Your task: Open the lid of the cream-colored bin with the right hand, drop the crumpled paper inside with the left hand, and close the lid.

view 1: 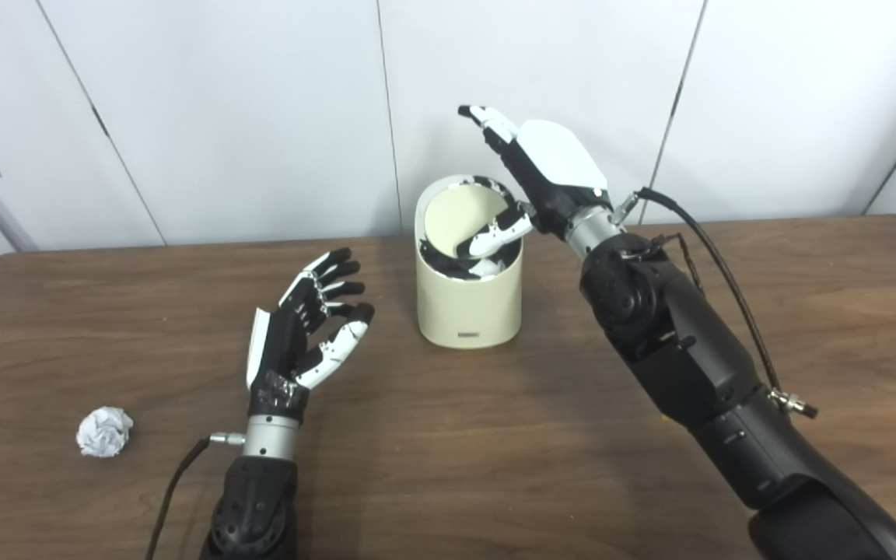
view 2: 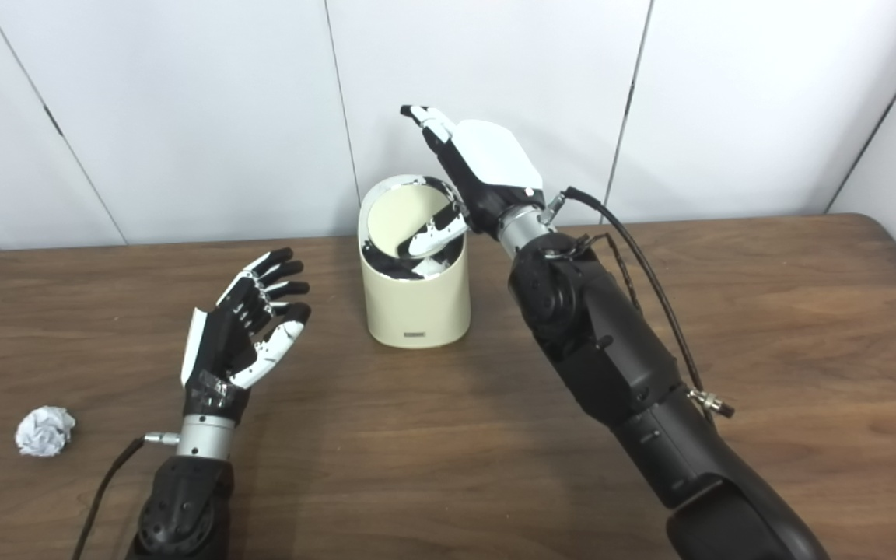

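Observation:
The cream-colored bin (view 1: 467,307) stands upright at the middle of the wooden table. Its round lid (view 1: 460,218) is shut, so the top is covered. My right hand (view 1: 549,167) is over the bin's right rim, open, fingers stretched up and back, with its thumb (view 1: 498,232) reaching down onto the closed lid. My left hand (view 1: 304,327) hovers left of the bin, open, fingers spread, holding nothing. The crumpled white paper (view 1: 105,431) lies on the table at the far left, well apart from the left hand.
A black cable (view 1: 716,264) loops along my right forearm. The table's back edge (view 1: 183,247) meets a white panelled wall just behind the bin. Bare wood stretches between the paper and my left arm.

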### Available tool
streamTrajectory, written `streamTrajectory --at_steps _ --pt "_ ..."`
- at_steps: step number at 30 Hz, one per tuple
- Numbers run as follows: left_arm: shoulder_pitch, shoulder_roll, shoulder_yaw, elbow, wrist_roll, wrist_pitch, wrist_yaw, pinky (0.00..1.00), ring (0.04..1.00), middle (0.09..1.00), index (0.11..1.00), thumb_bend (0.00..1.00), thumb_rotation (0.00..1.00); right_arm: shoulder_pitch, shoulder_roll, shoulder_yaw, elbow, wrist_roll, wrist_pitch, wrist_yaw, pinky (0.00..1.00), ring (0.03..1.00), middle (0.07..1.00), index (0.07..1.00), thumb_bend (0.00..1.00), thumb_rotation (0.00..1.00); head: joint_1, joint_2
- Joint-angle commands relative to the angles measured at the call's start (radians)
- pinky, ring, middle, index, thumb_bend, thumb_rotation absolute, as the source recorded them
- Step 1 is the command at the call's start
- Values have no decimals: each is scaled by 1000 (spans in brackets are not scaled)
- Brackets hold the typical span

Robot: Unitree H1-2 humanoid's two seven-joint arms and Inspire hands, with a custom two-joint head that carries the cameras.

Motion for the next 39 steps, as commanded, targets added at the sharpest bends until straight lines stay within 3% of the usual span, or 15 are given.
streamTrajectory --at_steps 1,6,10,16,18,23,25,28,30,39 --pt "-18 5 0 -16 -12 -27 1 595 722 799 832 577 318 -13 19 -52 2 46 1 -17 717 881 959 958 887 208 1 1" --pt "-18 6 2 -16 -7 -23 5 579 713 790 827 600 341 -19 83 -165 -4 172 13 -28 692 887 943 938 879 258 0 -1" --pt "-19 9 1 -8 0 -33 6 578 712 789 828 587 329 -38 134 -284 -24 336 24 -20 716 904 967 951 853 286 -2 -1" --pt "-19 7 1 -9 -3 -25 5 581 710 789 826 590 321 -65 122 -333 -63 380 48 -33 723 878 940 951 864 338 -1 0" --pt "-19 6 0 -7 -1 -28 6 581 710 788 823 582 319 -67 117 -345 -88 392 69 -31 770 878 929 948 850 356 0 0" --pt "-20 4 -1 -10 -1 -30 6 576 707 787 827 573 319 -64 122 -459 -105 537 114 -30 812 874 933 950 785 489 1 1" --pt "-20 5 -1 -12 -3 -30 5 578 709 789 828 577 322 -57 124 -492 -104 591 127 -29 833 873 964 956 735 496 1 1" --pt "-22 5 0 -11 -9 -27 2 575 708 788 826 576 318 -9 111 -499 -120 624 103 -19 832 874 981 960 652 536 3 -1" --pt "-22 6 0 -11 -13 -28 -1 577 710 789 826 573 313 33 104 -492 -117 637 54 -15 829 869 970 955 629 541 4 0" --pt "-25 13 1 -14 -6 -23 3 585 712 793 831 585 355 175 114 -478 -117 689 -71 -22 812 859 931 923 673 490 4 0"
